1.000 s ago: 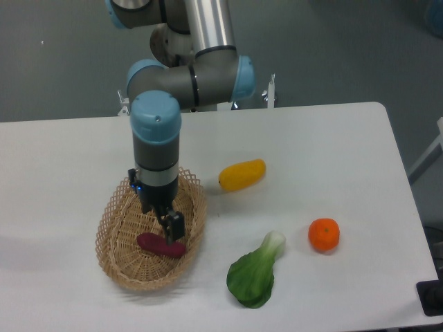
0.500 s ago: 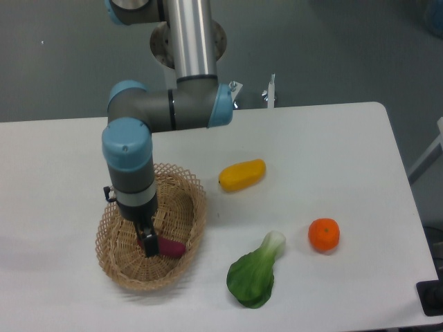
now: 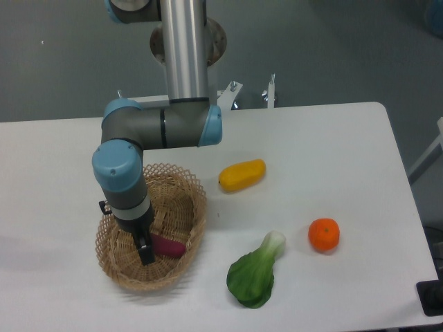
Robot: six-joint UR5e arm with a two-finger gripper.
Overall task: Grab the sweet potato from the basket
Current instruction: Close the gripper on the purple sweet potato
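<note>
Your gripper (image 3: 146, 254) is down in the basket (image 3: 188, 194), at the sweet potato's (image 3: 169, 246) nine o'clock end; grip state unclear. Next: check whether it has a hold on the sweet potato before any lift.

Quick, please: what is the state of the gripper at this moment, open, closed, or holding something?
Gripper: down inside the basket, at the left end of the sweet potato; whether it is open, closed or gripping cannot be told from this view.
</note>
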